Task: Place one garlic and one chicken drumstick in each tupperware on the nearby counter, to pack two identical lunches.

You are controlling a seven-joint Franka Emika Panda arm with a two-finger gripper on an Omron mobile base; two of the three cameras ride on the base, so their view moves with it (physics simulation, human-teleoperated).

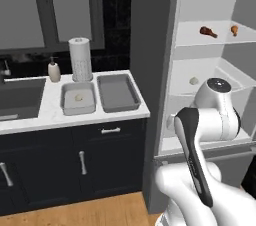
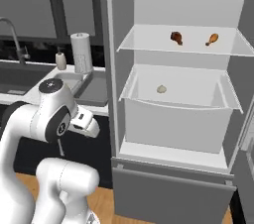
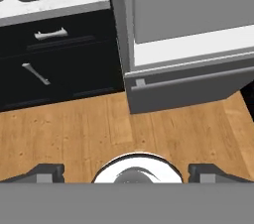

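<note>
Fingers (image 3: 47, 172) of the gripper (image 3: 126, 173) stand spread as wide as they go, with nothing between them; in the hand view they hang over bare wooden floor (image 3: 99, 129), in front of the dark cabinets (image 3: 59, 64) and the bottom drawer of the fridge (image 3: 188, 86).

On the counter (image 1: 120, 112) sit 2 grey tupperware trays side by side, their long rims just about touching; the left tupperware (image 1: 78, 99) holds 1 pale garlic (image 1: 78, 97) near its middle; the right tupperware (image 1: 118, 92) has nothing visible in it. Behind them stands a paper-towel roll (image 1: 80, 59) with a small soap bottle (image 1: 54, 70) to its left; the dark sink (image 1: 20, 97) lies further left.

The fridge (image 2: 173, 94) stands open to the right of the counter; on its upper shelf (image 2: 149, 39) lie 2 chicken drumsticks well apart, a darker drumstick (image 2: 176, 37) to the left and an orange drumstick (image 2: 212, 39) to the right; on the shelf below, above the clear drawer (image 2: 173, 119), rests a second garlic (image 2: 161, 89), left of centre.

The white arm (image 1: 210, 115) is folded in front of the fridge, its elbow raised level with the lower shelf.
</note>
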